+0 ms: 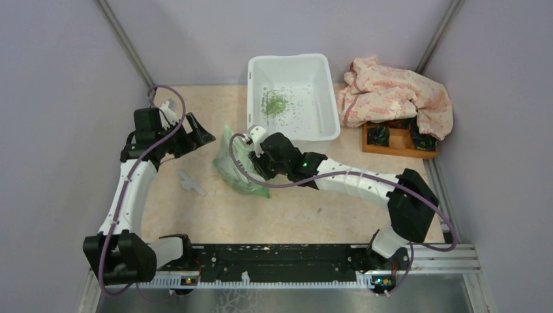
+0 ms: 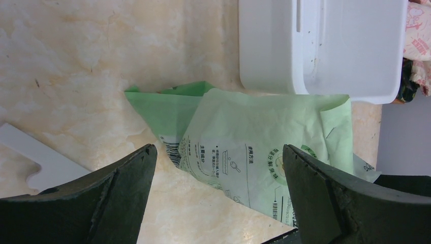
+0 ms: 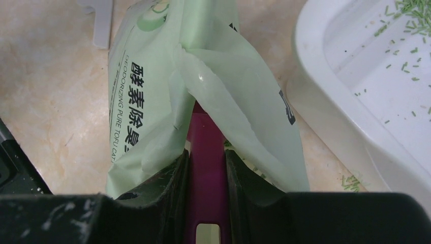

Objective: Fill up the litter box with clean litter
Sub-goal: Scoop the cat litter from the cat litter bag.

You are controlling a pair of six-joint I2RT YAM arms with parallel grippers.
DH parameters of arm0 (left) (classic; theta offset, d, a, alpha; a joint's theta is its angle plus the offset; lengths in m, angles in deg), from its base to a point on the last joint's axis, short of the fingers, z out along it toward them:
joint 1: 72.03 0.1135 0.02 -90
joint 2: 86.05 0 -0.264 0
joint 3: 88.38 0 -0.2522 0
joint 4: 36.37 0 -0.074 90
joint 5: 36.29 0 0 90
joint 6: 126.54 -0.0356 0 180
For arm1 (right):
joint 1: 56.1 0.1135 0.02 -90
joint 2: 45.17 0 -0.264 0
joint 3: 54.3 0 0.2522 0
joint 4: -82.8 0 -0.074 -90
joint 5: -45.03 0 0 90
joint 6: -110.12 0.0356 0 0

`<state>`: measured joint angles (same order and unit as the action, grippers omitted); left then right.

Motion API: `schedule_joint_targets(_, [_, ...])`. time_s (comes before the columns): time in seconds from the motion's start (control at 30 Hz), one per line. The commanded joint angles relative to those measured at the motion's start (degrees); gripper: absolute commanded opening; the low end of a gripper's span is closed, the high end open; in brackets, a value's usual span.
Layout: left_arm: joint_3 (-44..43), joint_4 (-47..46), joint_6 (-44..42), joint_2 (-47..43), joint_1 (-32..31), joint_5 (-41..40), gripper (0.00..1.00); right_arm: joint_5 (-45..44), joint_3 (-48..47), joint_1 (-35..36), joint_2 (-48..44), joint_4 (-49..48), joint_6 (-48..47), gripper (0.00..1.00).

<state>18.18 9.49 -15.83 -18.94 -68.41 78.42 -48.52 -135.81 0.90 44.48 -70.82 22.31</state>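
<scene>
right hand (image 3: pixel 206 155) clamps scoop (image 3: pixel 204 129) inside bag (image 3: pixel 147 86) beside litter box (image 3: pixel 317 96) rim; left hand (image 2: pixel 218 150) apart.

Pale lilac-grey panel walls (image 1: pixel 59 78) enclose a beige marbled tabletop (image 1: pixel 287 215) on three sides, joined by slim grey metal corner posts (image 1: pixel 124 42); soft, even light.

The green bag (image 1: pixel 236 166) crowds the litter box's (image 1: pixel 287 59) near-left corner (the table (image 1: pixel 293 208) in front lies open).
</scene>
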Motion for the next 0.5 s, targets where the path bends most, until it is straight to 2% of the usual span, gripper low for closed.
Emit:
schedule_joint_targets(0.0, [-0.5, -0.9, -0.9, -0.2, 0.3, 0.8, 0.98, -0.3, 4.3, 1.1, 0.6, -12.9, 2.2, 0.00])
schedule_joint_targets(0.3, [-0.1, -1.6, -0.3, 0.0, 0.3, 1.7, 0.98, -1.2, 21.1, 1.6, -4.8, -37.5, 1.7, 0.00])
schedule_joint_targets(0.47, [0.1, -2.2, 0.2, 0.1, 0.3, 2.0, 0.98, -3.0, 29.1, 2.3, -8.9, -48.0, 0.9, 0.00])
